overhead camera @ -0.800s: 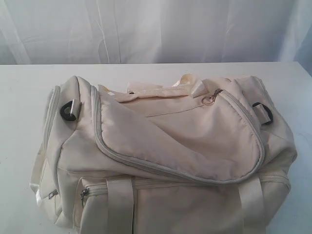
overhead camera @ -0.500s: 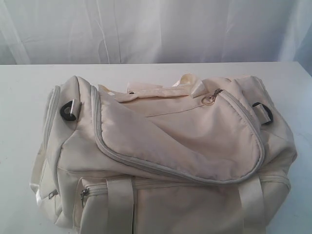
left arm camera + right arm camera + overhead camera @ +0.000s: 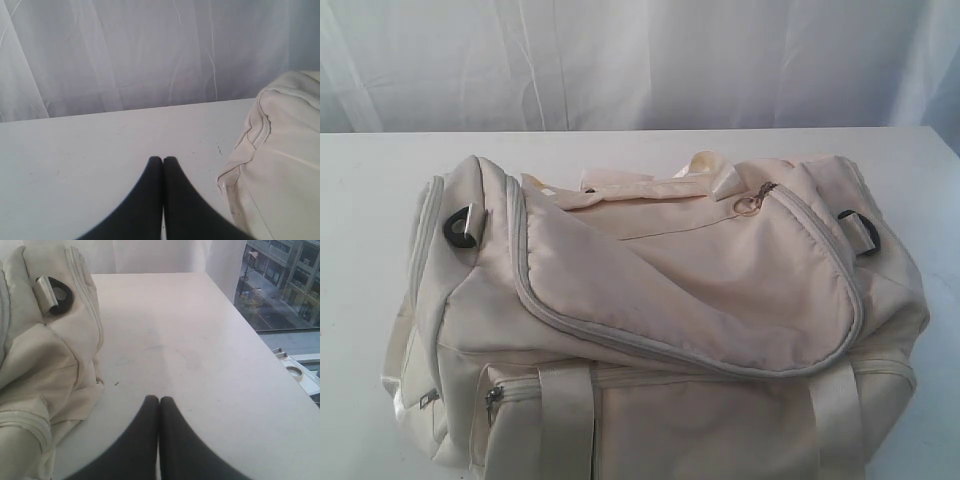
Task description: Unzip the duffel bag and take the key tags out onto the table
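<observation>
- Filling the lower middle of the exterior view, the cream duffel bag (image 3: 650, 330) lies on the white table (image 3: 360, 200), and the bottom of the frame cuts off its lower edge.
- At the bag's upper left, a black strap ring (image 3: 458, 232) sits on the end panel.
- At lower left, a small pocket zipper pull (image 3: 492, 398) hangs at the front pocket, just beside a webbing strap (image 3: 565, 420) that runs down out of the frame.
- Across the middle, the curved top zipper (image 3: 620, 340) sweeps from the upper left around the flap to the right. It lies closed along the run that shows.
- Right of centre, near the bag's top, a round metal pull ring (image 3: 748, 205) rests at the zipper's end.
- At the bag's right edge a second strap ring (image 3: 855, 232) shows, with a further strap (image 3: 835, 415) below it at lower right.
- In the left wrist view, the left gripper (image 3: 162, 160) hangs over bare table near one end of the bag, its dark fingers pressed together with nothing between them.
- In the right wrist view, the right gripper (image 3: 159, 399) hangs over bare table beside the bag's other end. Its fingers are likewise pressed together and empty.
- Across the top of the exterior view, a white curtain (image 3: 620, 60) hangs behind the table.
</observation>
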You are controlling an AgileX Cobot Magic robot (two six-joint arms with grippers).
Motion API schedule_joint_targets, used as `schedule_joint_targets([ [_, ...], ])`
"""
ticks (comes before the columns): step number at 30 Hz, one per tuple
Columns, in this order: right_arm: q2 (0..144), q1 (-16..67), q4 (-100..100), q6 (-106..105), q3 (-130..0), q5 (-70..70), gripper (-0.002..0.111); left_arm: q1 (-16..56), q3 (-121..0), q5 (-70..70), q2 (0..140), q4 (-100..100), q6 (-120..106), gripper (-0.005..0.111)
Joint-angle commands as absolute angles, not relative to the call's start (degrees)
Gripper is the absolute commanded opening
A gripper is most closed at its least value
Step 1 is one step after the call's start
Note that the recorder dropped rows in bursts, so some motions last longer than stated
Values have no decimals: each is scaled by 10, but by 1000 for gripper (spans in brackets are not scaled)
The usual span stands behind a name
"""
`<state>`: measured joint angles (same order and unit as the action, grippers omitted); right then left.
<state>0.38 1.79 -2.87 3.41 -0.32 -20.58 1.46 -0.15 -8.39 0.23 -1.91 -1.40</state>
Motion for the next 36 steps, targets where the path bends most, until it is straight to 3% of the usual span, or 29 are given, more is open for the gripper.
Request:
schedule_joint_targets([
  [1,0,16,-34,28,0,-152,0,14,0,-92,0,-21,-15,0],
  [9,0,16,-32,28,0,211,0,14,0,-121,0,-21,-15,0],
  [16,0,16,-27,28,0,374,0,14,0,-217,0,-21,-11,0],
  [22,0,16,-24,50,0,418,0,14,0,-280,0,-21,-10,0],
  [29,0,16,-21,362,0,446,0,14,0,-290,0,-21,74,0],
  [36,0,16,-23,395,0,343,0,14,-45,-287,54,-21,82,0],
])
